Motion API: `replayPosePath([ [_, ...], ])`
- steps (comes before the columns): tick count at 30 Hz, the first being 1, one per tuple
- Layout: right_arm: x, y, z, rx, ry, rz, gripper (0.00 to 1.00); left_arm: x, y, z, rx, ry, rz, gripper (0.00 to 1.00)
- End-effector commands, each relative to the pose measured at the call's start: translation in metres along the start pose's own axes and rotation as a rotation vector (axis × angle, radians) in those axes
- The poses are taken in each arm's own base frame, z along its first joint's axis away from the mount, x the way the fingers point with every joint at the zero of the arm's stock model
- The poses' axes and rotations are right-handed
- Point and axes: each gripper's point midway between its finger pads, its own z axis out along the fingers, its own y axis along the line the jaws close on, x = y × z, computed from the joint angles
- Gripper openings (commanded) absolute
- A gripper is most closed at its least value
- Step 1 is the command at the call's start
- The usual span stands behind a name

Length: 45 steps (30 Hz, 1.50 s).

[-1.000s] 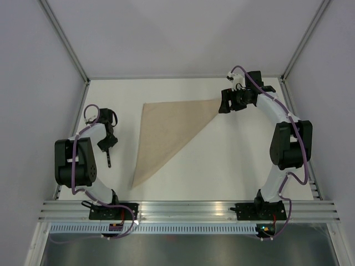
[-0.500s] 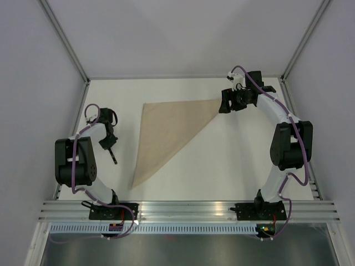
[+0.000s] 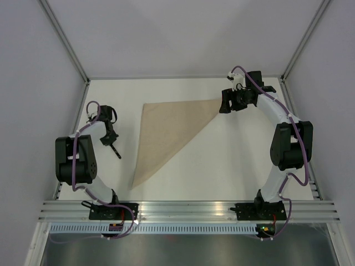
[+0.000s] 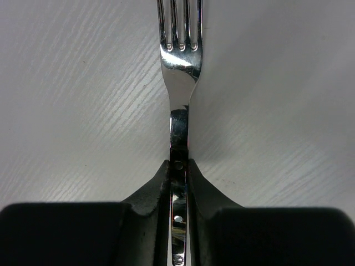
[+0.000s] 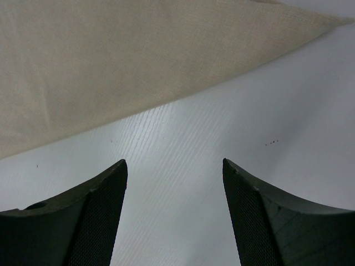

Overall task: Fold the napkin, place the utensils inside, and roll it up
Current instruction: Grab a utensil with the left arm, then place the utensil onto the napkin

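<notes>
The napkin [image 3: 163,130] is seen folded into a tan triangle on the middle of the white table [image 3: 233,166], one corner pointed at the near edge and another reaching toward the far right. The fork [image 4: 180,61] is held well to the left of the cloth, apart from it, handle end leading and angled toward the napkin's near half. Whether the tines are touching the table cannot be told.

A slip is judged the main hazard. The fork is gripped only on its narrow handle, so it could be pivoted or dropped during the carry across to the cloth. If it is lowered too soon, the cloth's left edge could be snagged by the handle end and the fold dragged open. If it is laid off-centre, a lopsided roll would be risked.

The left pincer [image 4: 178,166] is clamped tight on the fork's handle, with the fingers pressed against both sides. The right pincer [image 5: 175,163] is spread wide with nothing between its fingers, and is parked just beside the napkin's far right corner. The cloth's edge lies ahead of its fingertips.
</notes>
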Motion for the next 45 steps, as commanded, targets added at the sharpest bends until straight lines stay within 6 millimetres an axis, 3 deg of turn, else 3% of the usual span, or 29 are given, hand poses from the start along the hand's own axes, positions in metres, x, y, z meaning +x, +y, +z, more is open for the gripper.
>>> replayPosePath([
  [1,-0.031,0.005,-0.023,0.031,-0.085,-0.045,0.75,-0.031,-0.021,-0.025,0.147,-0.089,0.042,0.02],
  [4,-0.037,0.004,-0.026,0.039,-0.099,-0.035,0.75,-0.063,-0.044,-0.066,0.298,-0.196,0.083,0.02],
  [7,-0.041,0.002,-0.028,0.044,-0.106,-0.014,0.75,-0.087,-0.083,-0.120,0.475,-0.322,0.212,0.02],
  [8,-0.042,0.001,-0.029,0.050,-0.109,-0.012,0.75,-0.079,-0.109,-0.140,0.561,-0.333,0.292,0.02],
  [9,-0.042,0.001,-0.029,0.053,-0.110,-0.006,0.75,-0.087,-0.125,-0.162,0.620,-0.374,0.329,0.02],
  [10,-0.043,0.001,-0.030,0.055,-0.112,-0.007,0.74,-0.082,-0.140,-0.169,0.669,-0.378,0.403,0.02],
  [11,-0.043,-0.001,-0.031,0.064,-0.113,-0.005,0.74,-0.075,-0.167,-0.197,0.758,-0.399,0.478,0.02],
  [12,-0.044,-0.002,-0.033,0.070,-0.119,0.004,0.73,-0.063,-0.181,-0.193,0.773,-0.374,0.541,0.02],
  [14,-0.044,-0.004,-0.036,0.077,-0.125,0.017,0.73,-0.042,-0.215,-0.215,0.852,-0.396,0.696,0.02],
  [16,-0.046,-0.010,-0.044,0.093,-0.141,0.037,0.72,-0.017,-0.239,-0.209,0.899,-0.366,0.826,0.02],
  [18,-0.048,-0.019,-0.053,0.118,-0.159,0.050,0.72,0.002,-0.263,-0.220,0.957,-0.363,0.908,0.02],
  [19,-0.049,-0.022,-0.055,0.129,-0.163,0.056,0.72,0.019,-0.276,-0.209,0.962,-0.333,0.965,0.02],
  [24,-0.049,-0.031,-0.065,0.178,-0.170,0.063,0.72,0.044,-0.310,-0.201,1.024,-0.291,1.068,0.02],
  [29,-0.048,-0.034,-0.064,0.192,-0.168,0.065,0.72,0.086,-0.317,-0.200,1.090,-0.250,1.238,0.02],
  [33,-0.045,-0.035,-0.059,0.187,-0.160,0.069,0.72,0.114,-0.315,-0.196,1.130,-0.175,1.268,0.02],
  [45,-0.041,-0.034,-0.054,0.170,-0.158,0.058,0.72,0.146,-0.317,-0.177,1.033,-0.091,1.229,0.02],
])
